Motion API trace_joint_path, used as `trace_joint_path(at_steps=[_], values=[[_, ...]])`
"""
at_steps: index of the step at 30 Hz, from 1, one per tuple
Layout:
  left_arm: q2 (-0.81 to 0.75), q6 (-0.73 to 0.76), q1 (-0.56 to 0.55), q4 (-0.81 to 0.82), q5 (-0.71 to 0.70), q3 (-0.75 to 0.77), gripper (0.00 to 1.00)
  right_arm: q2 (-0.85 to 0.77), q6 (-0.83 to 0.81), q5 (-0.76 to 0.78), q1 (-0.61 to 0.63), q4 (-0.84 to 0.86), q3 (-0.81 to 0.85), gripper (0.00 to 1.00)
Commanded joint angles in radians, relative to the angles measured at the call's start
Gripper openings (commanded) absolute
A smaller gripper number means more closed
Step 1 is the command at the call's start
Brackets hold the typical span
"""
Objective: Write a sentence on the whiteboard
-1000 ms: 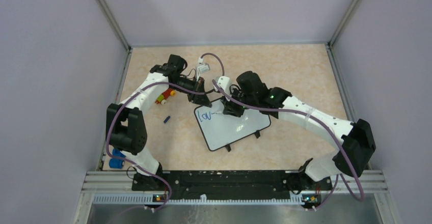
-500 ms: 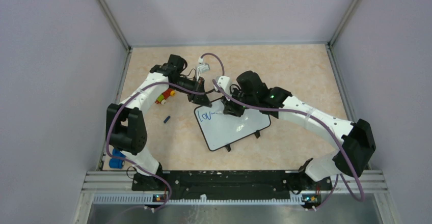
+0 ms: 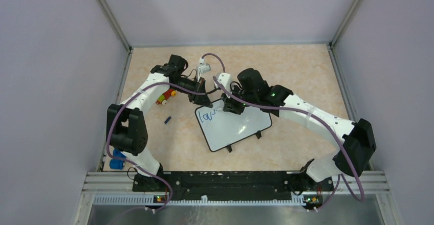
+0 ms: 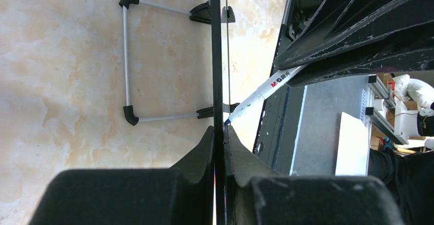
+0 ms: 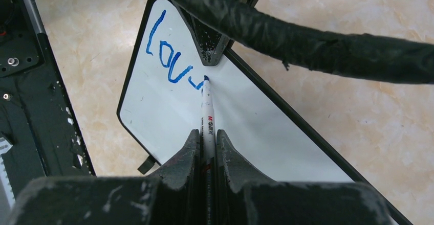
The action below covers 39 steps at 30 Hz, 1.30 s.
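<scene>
The left gripper (image 4: 219,129) clamps the board (image 3: 236,128) at its far edge; right gripper (image 5: 207,133) pinches marker (image 5: 207,105), tip touching lettering (image 5: 168,61); board bare nearward.

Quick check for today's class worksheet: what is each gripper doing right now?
Left gripper: shut on the whiteboard edge.
Right gripper: shut on the marker.

Blue handwritten lettering (image 5: 171,56) on the whiteboard (image 5: 169,122) reads "lov", with a short extra stroke right after the "v". It sits at the board's far left corner and slants across it. The top view shows the same three letters, small but legible. The white marker (image 5: 207,115) carries a red brand print, "M&G", along its barrel. The characters after it are too small to read.
</scene>
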Motion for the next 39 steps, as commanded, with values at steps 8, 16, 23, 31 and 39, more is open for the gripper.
trace_joint_path(at_steps=[8,16,23,31,39], values=[[-0.003,0.019,-0.015,-0.009,0.042,0.017,0.00,0.035,-0.013,0.017,0.018,0.038,0.019,0.00],[-0.003,0.018,-0.015,-0.010,0.040,0.015,0.00,0.029,-0.013,0.014,0.023,0.030,-0.007,0.00],[-0.001,0.018,-0.015,-0.008,0.039,0.016,0.00,0.003,-0.008,0.010,0.029,0.035,-0.048,0.00],[-0.002,0.018,-0.015,-0.007,0.035,0.013,0.00,-0.020,-0.005,0.023,0.031,0.034,-0.070,0.00],[-0.008,0.015,-0.015,-0.005,0.034,0.009,0.00,-0.051,-0.018,0.043,-0.001,0.009,-0.065,0.00]])
